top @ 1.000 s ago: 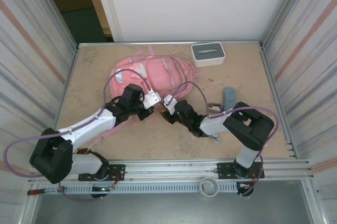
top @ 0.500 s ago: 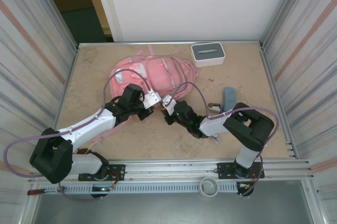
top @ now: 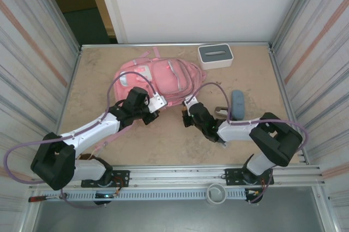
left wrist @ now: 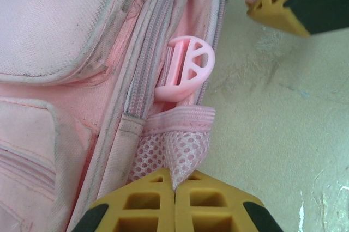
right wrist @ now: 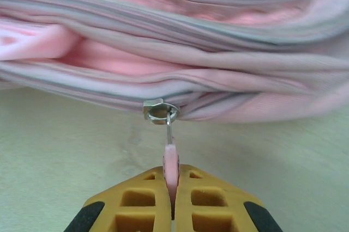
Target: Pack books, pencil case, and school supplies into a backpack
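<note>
- Opening stage: the pink backpack (top: 158, 77) lies flat toward the back of the desk (top: 98, 74). Its zip looks mostly closed, and nothing can be seen packed inside.
- The left claw (left wrist: 174, 191) is clenched on the edge of the mesh side pocket (left wrist: 177, 147), apparently bracing the bag.
- The right claw (right wrist: 172, 196) is clamped on the pink zip pull (right wrist: 170, 161) at the bag's near edge.
- A blue-grey pencil case (top: 238, 104) sits on the desk to the right, apart from the bag. By the look of it, the unzipping is under way and all the loading is yet to come.
</note>
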Controlling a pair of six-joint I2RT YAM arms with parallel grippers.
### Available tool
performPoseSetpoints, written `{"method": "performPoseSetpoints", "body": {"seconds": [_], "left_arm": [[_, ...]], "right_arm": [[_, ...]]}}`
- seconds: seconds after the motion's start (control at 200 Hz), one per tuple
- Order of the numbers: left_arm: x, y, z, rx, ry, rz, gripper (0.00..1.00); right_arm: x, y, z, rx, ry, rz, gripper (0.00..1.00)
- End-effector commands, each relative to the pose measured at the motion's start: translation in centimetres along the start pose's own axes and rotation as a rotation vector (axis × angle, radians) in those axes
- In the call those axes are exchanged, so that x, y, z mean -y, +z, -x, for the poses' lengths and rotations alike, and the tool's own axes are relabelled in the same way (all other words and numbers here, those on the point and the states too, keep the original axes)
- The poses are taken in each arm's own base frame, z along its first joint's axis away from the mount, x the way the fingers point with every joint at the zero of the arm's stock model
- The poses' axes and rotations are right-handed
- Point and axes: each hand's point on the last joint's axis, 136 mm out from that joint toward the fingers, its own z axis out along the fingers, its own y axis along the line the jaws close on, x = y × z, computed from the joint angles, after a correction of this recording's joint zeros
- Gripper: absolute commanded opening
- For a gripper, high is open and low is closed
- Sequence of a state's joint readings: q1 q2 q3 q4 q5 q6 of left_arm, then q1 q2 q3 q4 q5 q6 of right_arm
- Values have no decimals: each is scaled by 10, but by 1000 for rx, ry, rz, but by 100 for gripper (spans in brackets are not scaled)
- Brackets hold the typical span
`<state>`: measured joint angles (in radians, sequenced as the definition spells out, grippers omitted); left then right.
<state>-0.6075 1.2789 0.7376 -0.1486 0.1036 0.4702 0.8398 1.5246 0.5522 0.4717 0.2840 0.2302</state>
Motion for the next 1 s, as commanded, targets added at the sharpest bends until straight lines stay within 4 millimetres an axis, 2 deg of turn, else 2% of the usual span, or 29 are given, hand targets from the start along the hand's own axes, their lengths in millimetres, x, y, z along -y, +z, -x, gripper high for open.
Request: {"method": "performPoseSetpoints", "body": {"seconds": [0.0,0.085,0.225,0.396,0.541,0.666,0.802,0.992], "left_arm": [[-23,-10,11,49,0,99,0],[-26,-8,8,34,1,116,0],[-21,-5,6,26,10,90,0],[4,-2,21,38,111,48,39],[24,2,38,77,224,60,54],[32,12,45,72,276,69,57],[35,29,42,45,295,64,58],[28,48,40,26,313,121,57]], "right_arm": [[31,-8,-14,-74,101,-100,0],[24,-10,-11,-76,109,-47,0],[-6,-18,7,-38,110,124,0],[-26,-34,32,39,150,256,0],[-37,-44,48,77,166,319,0],[-37,-48,53,90,177,325,0],[-36,-48,51,90,187,322,0],[-36,-47,49,87,208,325,0]]}}
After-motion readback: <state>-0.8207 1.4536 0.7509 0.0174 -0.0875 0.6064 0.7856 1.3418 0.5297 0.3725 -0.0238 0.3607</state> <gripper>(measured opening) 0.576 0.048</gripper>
